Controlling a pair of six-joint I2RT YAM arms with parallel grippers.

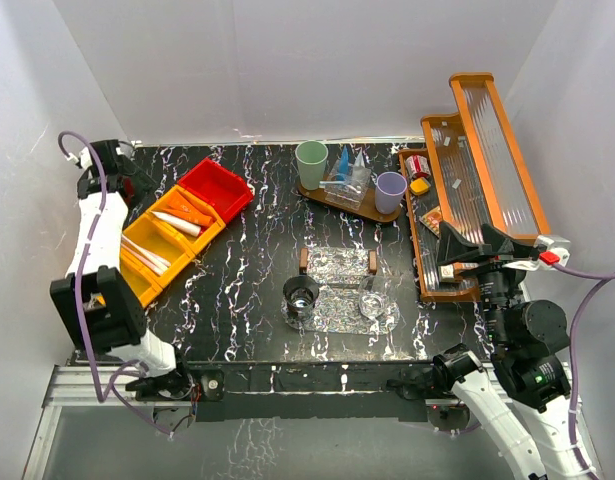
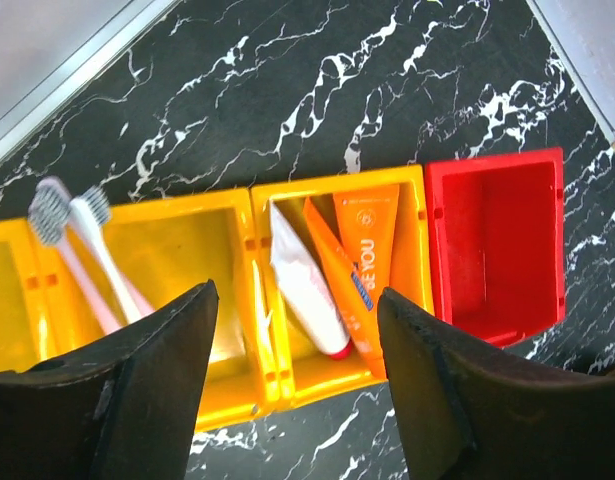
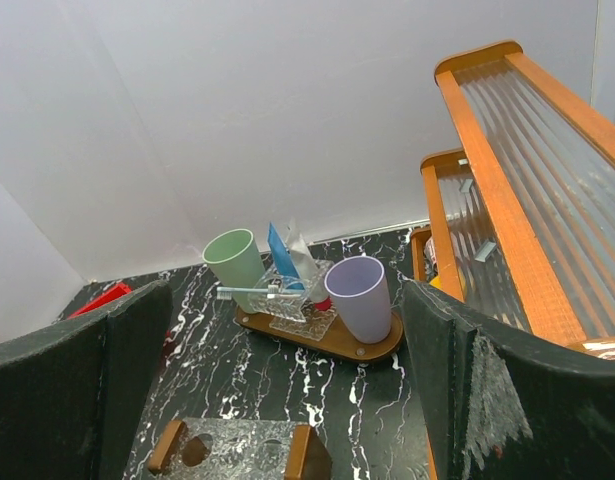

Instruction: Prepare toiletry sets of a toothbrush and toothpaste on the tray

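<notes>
The left hand (image 2: 295, 295) hangs with its fingers apart and empty over the yellow plastic bin (image 2: 327, 186). The white tapered toothpaste tube (image 2: 362, 250) lies there, below the gap between the fingers. Its long axis runs across the closing line, so I judge the fingers would meet its narrow sides.

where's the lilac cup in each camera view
Top external: the lilac cup is right of centre towards the back, on the right end of the wooden tray.
Left wrist: not in it.
Right wrist: just right of centre, on the tray's right end.
Shared landmark: the green cup at the tray's other end.
</notes>
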